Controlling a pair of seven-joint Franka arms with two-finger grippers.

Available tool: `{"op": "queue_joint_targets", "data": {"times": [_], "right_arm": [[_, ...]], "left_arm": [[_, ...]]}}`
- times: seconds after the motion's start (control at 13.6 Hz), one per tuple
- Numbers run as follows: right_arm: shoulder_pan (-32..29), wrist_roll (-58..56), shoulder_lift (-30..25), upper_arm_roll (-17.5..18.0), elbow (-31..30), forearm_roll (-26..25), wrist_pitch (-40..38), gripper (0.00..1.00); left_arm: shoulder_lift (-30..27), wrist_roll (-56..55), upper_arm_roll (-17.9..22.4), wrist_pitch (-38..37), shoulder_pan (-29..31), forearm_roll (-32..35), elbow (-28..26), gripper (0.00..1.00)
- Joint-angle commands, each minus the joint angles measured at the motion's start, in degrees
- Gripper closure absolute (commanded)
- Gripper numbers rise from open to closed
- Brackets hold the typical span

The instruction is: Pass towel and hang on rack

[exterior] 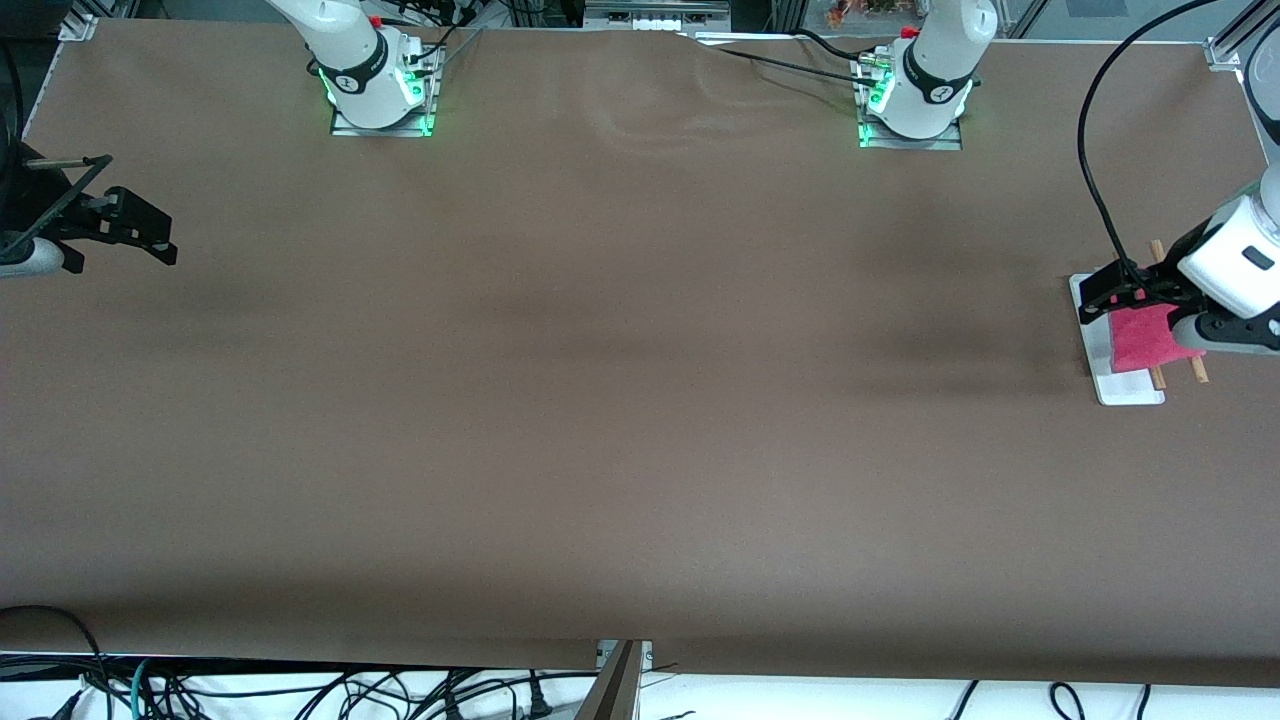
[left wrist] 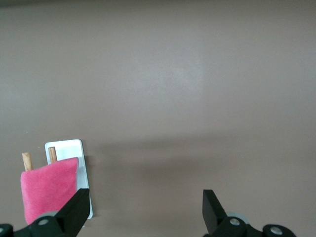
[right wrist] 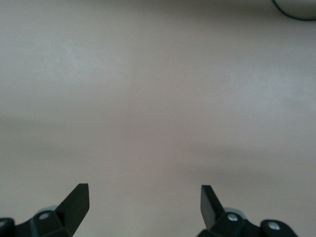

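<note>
Jaws wide, towel (exterior: 1142,336) draped over rack (exterior: 1120,385)

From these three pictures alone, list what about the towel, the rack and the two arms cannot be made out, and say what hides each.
- Front view: left gripper and its wrist cover part of the towel and rack; how the towel sits on the rods is hidden.
- Left wrist view: a finger and the frame edge cut off the towel's lower part.
- Front view: right gripper shows, but its arm is cut off by the frame edge.
</note>
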Motion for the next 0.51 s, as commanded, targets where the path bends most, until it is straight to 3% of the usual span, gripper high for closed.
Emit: {"op": "queue_joint_targets", "data": {"times": [0.0,0.44], "right_arm": [[-0.66,-0.71,0.53,0.57,1.41,-0.58,-0.58,0.00],[-0.66,-0.71,0.53,0.57,1.41,-0.40,-0.58,0.00]], "left_arm": [[-4.03,-0.30,1.83,2.47,-1.78,-0.97,-5.21,0.00],[-4.03,-0.21,1.92,2.12,-1.69,-0.97,-4.94,0.00]]}}
